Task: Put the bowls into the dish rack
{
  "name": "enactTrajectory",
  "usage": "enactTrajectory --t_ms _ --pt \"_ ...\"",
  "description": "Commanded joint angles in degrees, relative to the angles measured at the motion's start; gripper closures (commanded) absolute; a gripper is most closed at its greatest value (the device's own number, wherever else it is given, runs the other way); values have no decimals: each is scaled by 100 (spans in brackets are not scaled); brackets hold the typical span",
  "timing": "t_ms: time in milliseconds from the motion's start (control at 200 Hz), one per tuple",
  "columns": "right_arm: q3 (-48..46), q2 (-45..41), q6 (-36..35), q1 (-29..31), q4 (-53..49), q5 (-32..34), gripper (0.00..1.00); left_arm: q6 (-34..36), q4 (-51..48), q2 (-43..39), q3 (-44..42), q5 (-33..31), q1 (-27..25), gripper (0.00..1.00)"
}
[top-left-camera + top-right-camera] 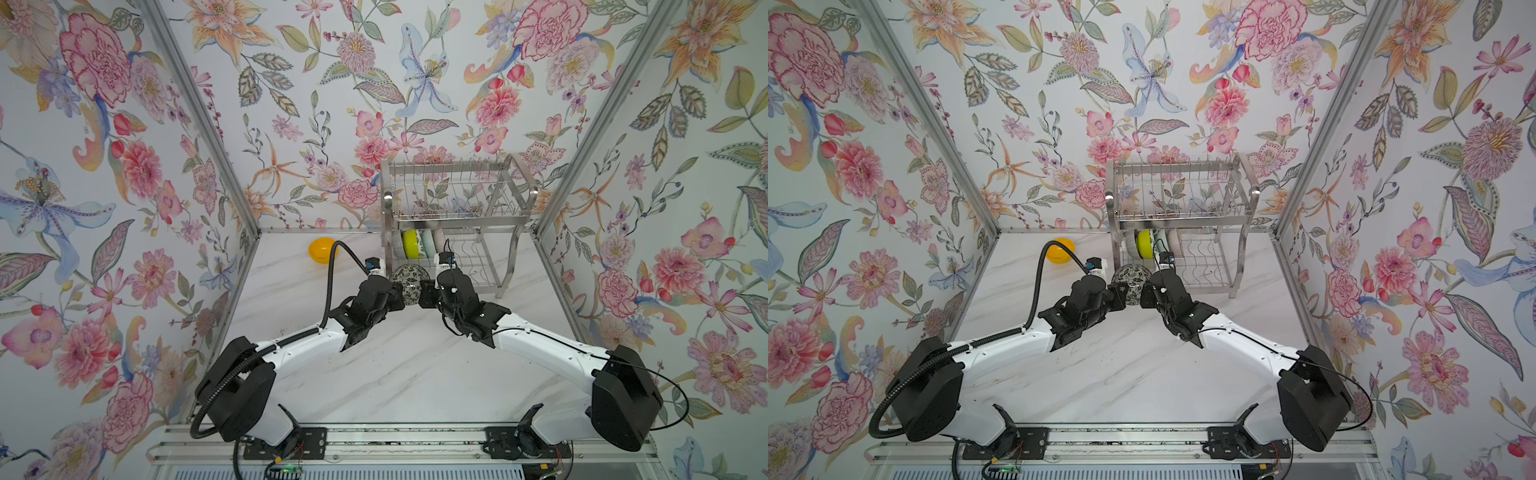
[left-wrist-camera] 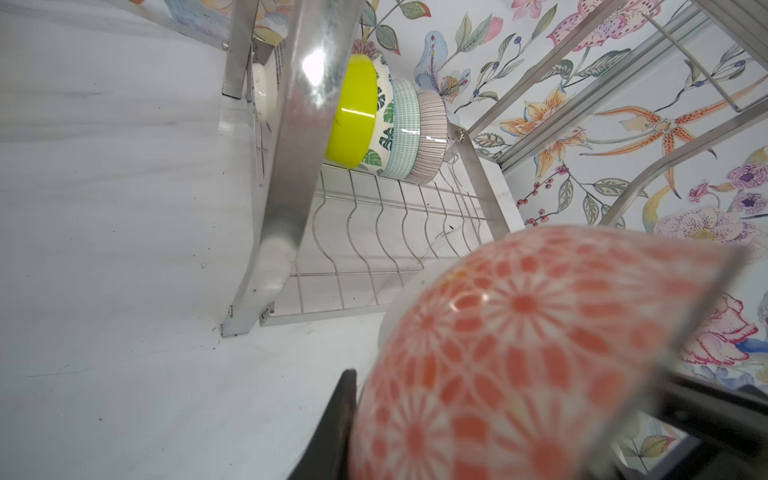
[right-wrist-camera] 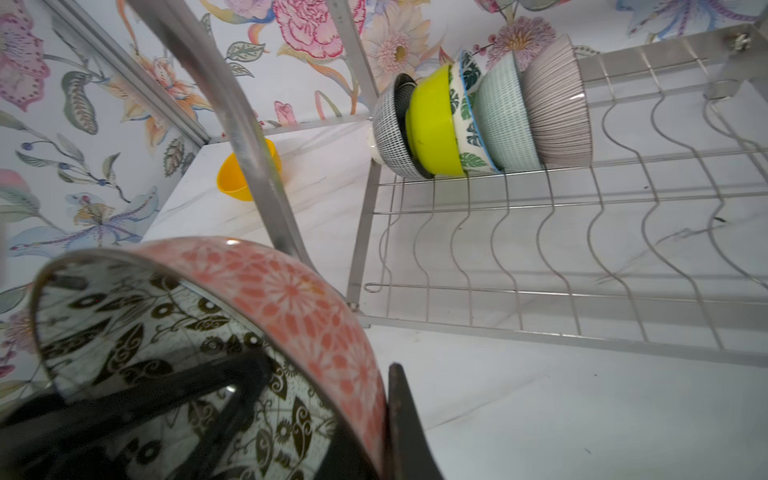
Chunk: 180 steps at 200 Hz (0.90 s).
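the right tool point(image 1: 427, 293) is pinched tight on the rim of the flower bowl point(image 1: 409, 281), with one finger point(image 3: 199, 386) inside the bowl and one outside. the left tool point(image 1: 398, 297) is at the other side of the same bowl. one of its black fingers point(image 2: 336, 424) is right by the bowl's orange outside, but i cannot tell if this tool is gripping the bowl or just loose around it. the bowl has black leaves and flowers inside and orange flowers outside. it is tipped so its inside shows in both top views, and it is just in front of the front left leg of the dish rack point(image 2: 291, 166). five more bowls stand on their edges in a tight row at the left end of the rack's bottom shelf: a black and white bowl point(image 3: 388, 124), a lime-green bowl point(image 3: 432, 124), a leaf bowl point(image 3: 463, 120), a pale green bowl point(image 3: 505, 116) and a striped pink bowl point(image 3: 557, 108). an orange-yellow bowl point(image 1: 321, 250) sits on the white counter point(image 1: 395, 374), left of the rack and apart from it.
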Motion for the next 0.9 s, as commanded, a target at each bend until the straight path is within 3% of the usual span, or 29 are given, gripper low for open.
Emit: enactTrajectory --t_ms 0,75,225,450,580,711,896 --pt "71 -240 42 81 633 -222 100 -94 152 -8 -81 141 -22 75" --pt "69 -232 37 106 642 -197 100 -85 141 -17 -72 139 -22 76" --pt "130 -181 67 119 526 -107 100 -81 142 -125 -121 53 -22 97" --pt "233 -104 181 117 295 -14 100 -72 80 -237 -199 -83 -22 100" --pt "219 -51 279 108 268 -145 92 -29 16 -246 -204 -162 -22 100" --pt "232 -39 451 39 227 -431 72 71 -135 -242 -102 -336 -22 100" --pt "248 -101 870 -264 266 -1080 56 252 -393 -161 113 -730 -27 100"
